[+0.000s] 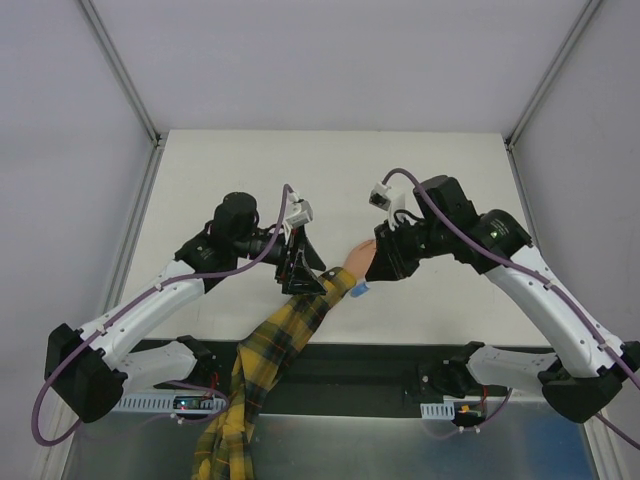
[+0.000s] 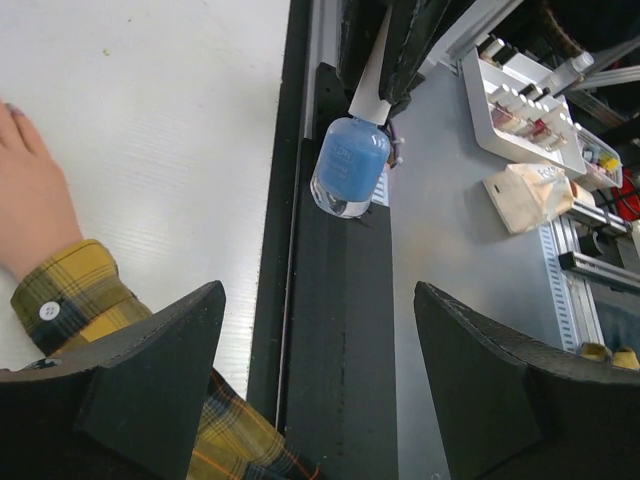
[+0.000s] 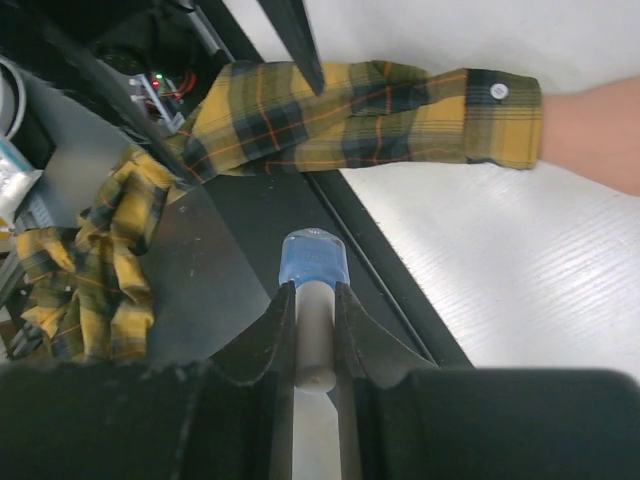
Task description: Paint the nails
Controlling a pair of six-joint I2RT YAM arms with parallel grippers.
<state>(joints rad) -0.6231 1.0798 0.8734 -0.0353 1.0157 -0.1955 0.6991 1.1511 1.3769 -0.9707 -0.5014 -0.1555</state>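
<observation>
Gaping wide with nothing between its fingers, the left gripper (image 2: 318,300) hangs by the cuff of the yellow plaid sleeve (image 1: 285,335), close to the near edge of the table (image 1: 330,170). The peach hand (image 1: 358,258) lies on the white top near the middle of that edge; one of the nails (image 2: 12,108) shows at a fingertip, the others are hidden. Further right, the right gripper (image 3: 312,300) is clamped on the white cap (image 3: 312,345) of the blue polish bottle (image 3: 313,262), over the white table top

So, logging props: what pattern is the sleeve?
The sleeve is yellow plaid, clearest from right wrist.
</observation>
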